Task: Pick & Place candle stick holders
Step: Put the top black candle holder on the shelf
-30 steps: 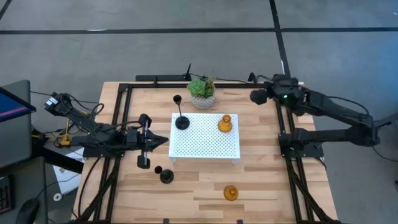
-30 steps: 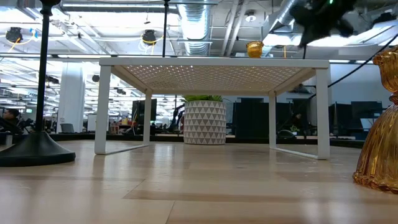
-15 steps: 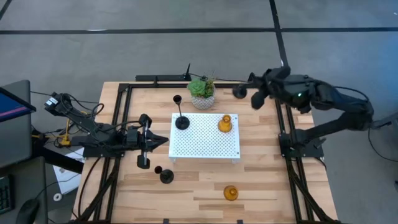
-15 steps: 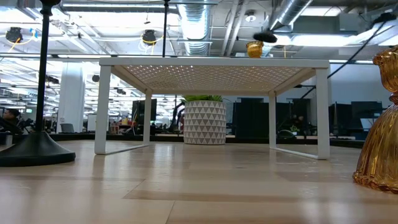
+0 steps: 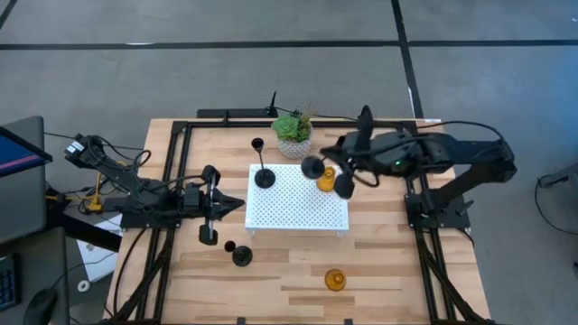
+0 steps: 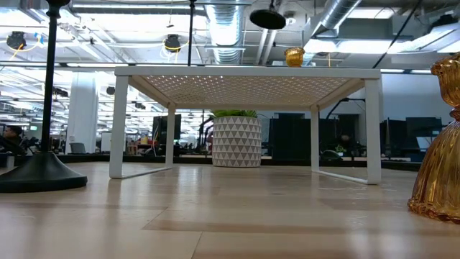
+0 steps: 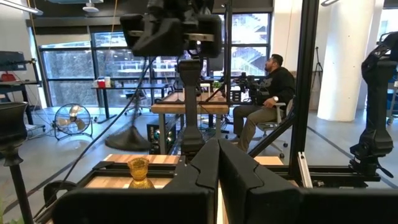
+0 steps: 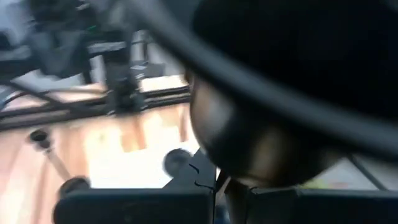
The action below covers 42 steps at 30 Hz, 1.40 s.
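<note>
My right gripper (image 5: 354,171) is shut on a black candle stick holder (image 5: 343,185) in the air over the white rack (image 5: 298,212). The holder also shows in the low view (image 6: 267,18) and fills the right wrist view (image 8: 273,93). A tall black holder (image 5: 264,176) and an amber one (image 5: 326,180) stand on the rack. Another black holder (image 5: 242,255) and another amber one (image 5: 335,280) stand on the table. My left gripper (image 5: 221,206) is shut and empty at the rack's left side. My right gripper holds the black holder from the table's right side, with the fingers reaching out over the rack. The holder's own round body (image 8: 267,143) hides the place of contact. The holder is lifted clear of the rack and lies tilted.
A green plant in a white pot (image 5: 293,133) stands behind the rack at the far edge. Black frame rails (image 5: 172,181) run along the left and right sides. A person (image 7: 273,81) sits in the room beyond the table.
My right gripper has swung from the far right corner toward the table's left and near side, out over the rack, carrying the black holder. The holder has tipped on the way and now hangs beside the amber one on the rack.
</note>
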Each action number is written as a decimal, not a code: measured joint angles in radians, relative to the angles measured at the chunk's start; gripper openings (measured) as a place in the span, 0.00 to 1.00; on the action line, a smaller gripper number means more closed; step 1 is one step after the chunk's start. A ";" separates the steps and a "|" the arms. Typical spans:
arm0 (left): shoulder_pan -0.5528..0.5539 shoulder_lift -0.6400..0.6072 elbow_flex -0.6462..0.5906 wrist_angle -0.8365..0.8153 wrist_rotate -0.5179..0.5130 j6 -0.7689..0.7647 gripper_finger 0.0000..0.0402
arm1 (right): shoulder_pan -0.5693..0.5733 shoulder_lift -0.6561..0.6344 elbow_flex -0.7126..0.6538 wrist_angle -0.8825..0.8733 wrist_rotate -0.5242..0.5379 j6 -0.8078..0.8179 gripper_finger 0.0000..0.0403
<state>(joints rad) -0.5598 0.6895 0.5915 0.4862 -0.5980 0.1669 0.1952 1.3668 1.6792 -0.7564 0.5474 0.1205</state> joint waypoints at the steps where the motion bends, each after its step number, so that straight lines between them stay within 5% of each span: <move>1: 0.000 0.000 0.000 0.000 0.000 0.000 0.02 | 0.001 0.013 0.006 0.001 -0.024 0.000 0.00; 24: 0.000 0.000 0.000 -0.018 0.000 0.000 0.02 | -0.211 0.206 0.010 0.009 -0.341 -0.023 0.00; 42: 0.000 0.000 0.000 -0.038 0.000 0.000 0.02 | -0.263 0.257 0.003 0.051 -0.419 -0.052 0.00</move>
<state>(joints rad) -0.5598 0.6891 0.5911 0.4480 -0.5980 0.1669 -0.0680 1.6241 1.6817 -0.7058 0.1280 0.0682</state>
